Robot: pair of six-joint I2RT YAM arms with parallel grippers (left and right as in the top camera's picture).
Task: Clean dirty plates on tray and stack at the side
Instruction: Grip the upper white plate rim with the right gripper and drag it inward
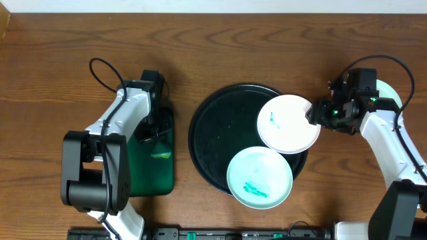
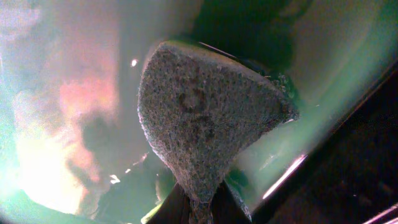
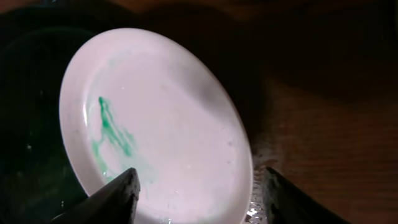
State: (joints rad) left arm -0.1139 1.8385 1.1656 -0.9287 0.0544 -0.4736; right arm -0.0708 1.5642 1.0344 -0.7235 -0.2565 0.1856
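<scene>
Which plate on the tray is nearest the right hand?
The white plate, overhanging the tray rim beside the right hand. The mint-green plate sits farther off, at the front edge.

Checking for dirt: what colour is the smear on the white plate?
Teal-green smear, clearest from the right wrist.

Left gripper clamped; right gripper jaws apart

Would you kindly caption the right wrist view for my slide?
Open right fingers flank the rim of a green-smeared white plate overhanging the black tray.
</scene>
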